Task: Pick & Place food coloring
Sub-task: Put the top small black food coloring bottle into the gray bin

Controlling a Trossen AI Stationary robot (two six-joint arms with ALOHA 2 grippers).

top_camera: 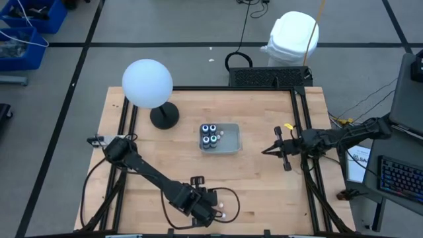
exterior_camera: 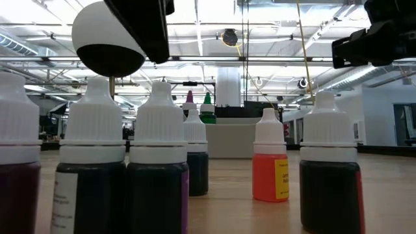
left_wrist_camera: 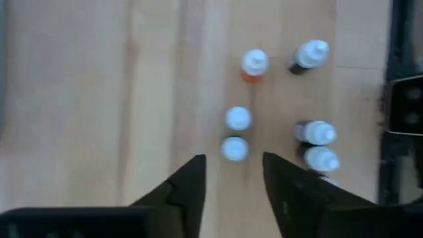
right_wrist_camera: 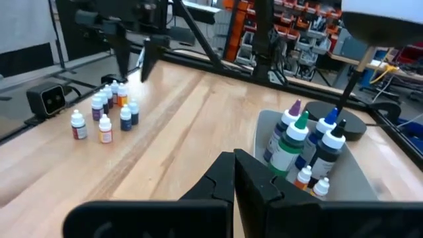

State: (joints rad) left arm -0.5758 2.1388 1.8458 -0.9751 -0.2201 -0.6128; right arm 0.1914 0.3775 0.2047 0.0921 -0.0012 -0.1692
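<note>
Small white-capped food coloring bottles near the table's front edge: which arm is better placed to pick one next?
Left. Its open end effector hovers above the small white-capped bottles; the right end effector waits shut, far across the table.

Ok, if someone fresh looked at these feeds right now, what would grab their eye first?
Probably the big white globe lamp at the table's far left. Next, the grey tray at the table's middle, already holding several bottles, and the cluster of tiny white-capped bottles on the wood by the near edge. The left gripper hovers right above that cluster with open jaws, while the right gripper waits, shut, to the tray's right.
</note>
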